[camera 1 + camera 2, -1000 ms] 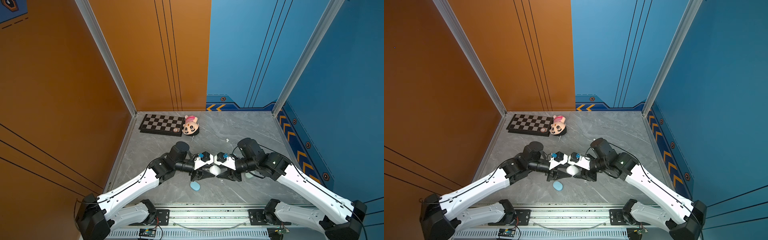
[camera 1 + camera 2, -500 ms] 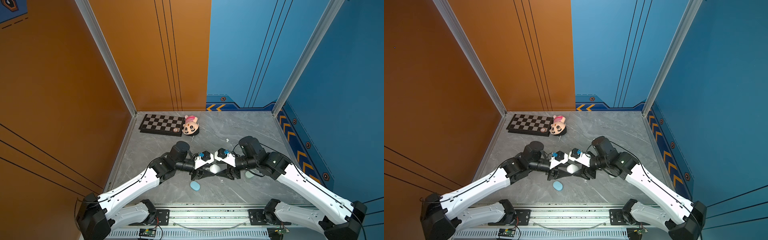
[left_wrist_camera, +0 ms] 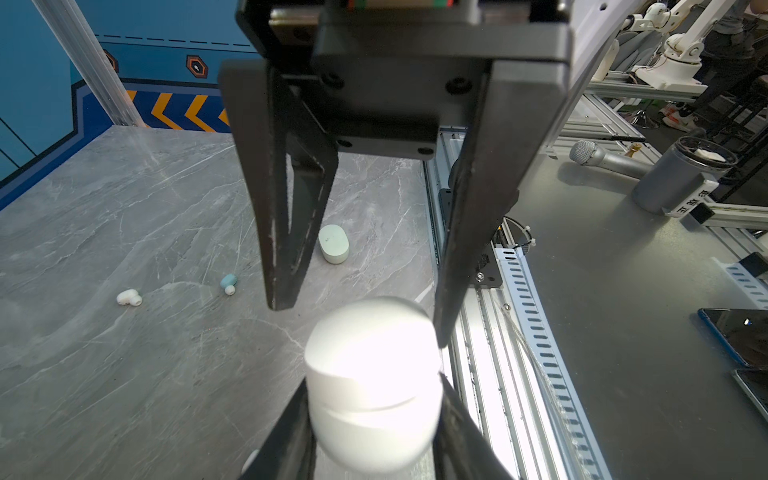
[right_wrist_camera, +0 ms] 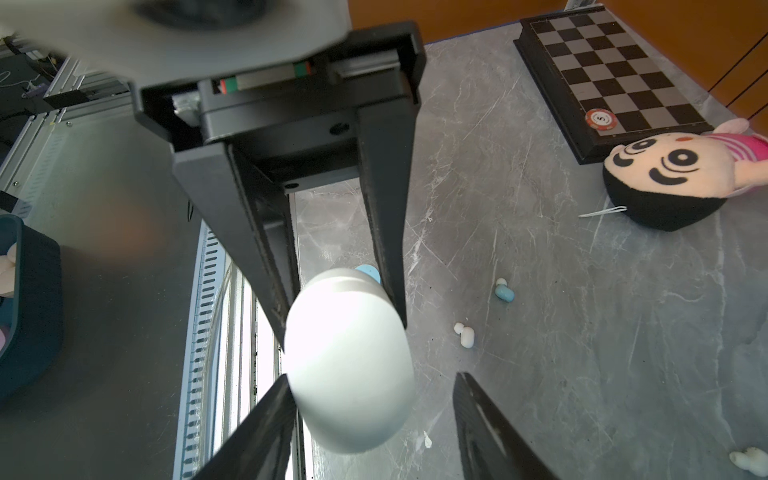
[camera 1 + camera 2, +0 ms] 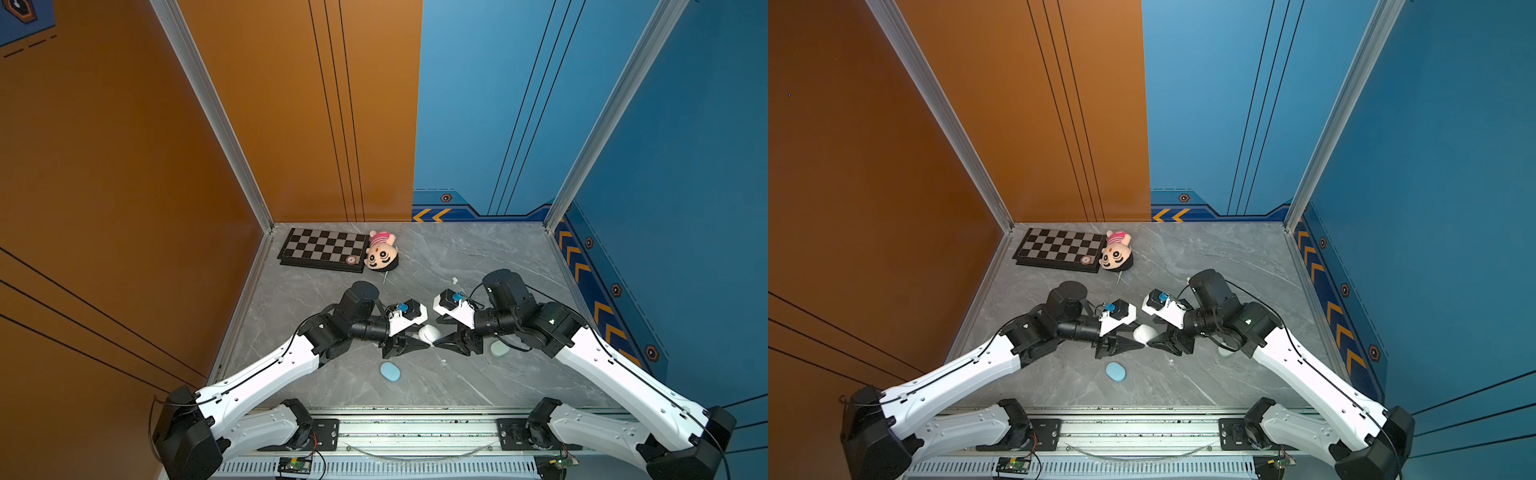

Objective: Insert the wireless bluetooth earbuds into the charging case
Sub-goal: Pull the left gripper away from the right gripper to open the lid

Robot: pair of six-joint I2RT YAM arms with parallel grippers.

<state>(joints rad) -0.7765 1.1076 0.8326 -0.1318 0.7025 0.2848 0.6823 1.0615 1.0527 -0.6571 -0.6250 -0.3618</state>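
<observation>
the white case (image 5: 429, 333) stays put; right tool (image 4: 344, 328) has nudged toward the far worktop (image 5: 478, 249) edge. Can't tell if it or left tool (image 3: 361, 326) pinches.

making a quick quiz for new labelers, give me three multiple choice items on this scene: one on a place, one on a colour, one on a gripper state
1. Where does the blue case lie?
A. on the chessboard
B. on the table, toward its front edge
C. against the back wall

2. What colour is the held case?
A. white
B. black
C. orange

3. How does the right gripper stand?
A. shut on an earbud
B. shut on the doll
C. open

Key:
1 B: in both top views it lies alone on the table, in front of both arms' tips.
2 A: both wrist views show it plain white, clamped in the left gripper.
3 C: its jaws stand wide apart, one well clear of the held case.
</observation>
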